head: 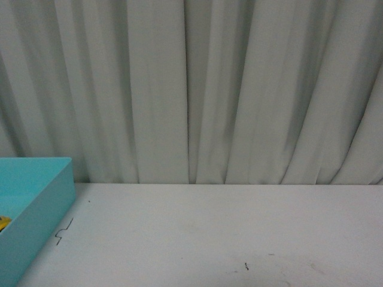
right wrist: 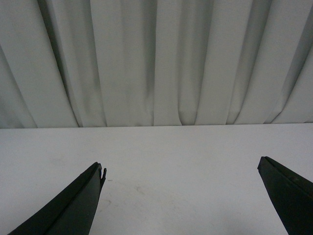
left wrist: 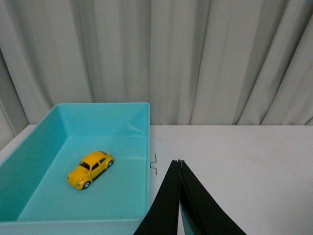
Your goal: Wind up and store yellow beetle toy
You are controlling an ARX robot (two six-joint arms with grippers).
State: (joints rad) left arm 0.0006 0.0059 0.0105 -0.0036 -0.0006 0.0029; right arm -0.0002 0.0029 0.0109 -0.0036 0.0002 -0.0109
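Observation:
The yellow beetle toy [left wrist: 90, 169] stands on its wheels on the floor of the turquoise bin [left wrist: 142, 127] in the left wrist view. A sliver of yellow [head: 3, 223] shows inside the bin [head: 51, 197] at the left edge of the front view. My left gripper [left wrist: 179, 163] is shut and empty, over the white table just beside the bin's wall, apart from the toy. My right gripper [right wrist: 181, 166] is open wide and empty above bare table.
The white table [head: 227, 233] runs back to a grey-white curtain [head: 191, 89]. A small black squiggle mark [left wrist: 154, 164] lies on the table next to the bin; it also shows in the front view [head: 64, 232]. Faint dark specks [head: 246, 266] mark the table.

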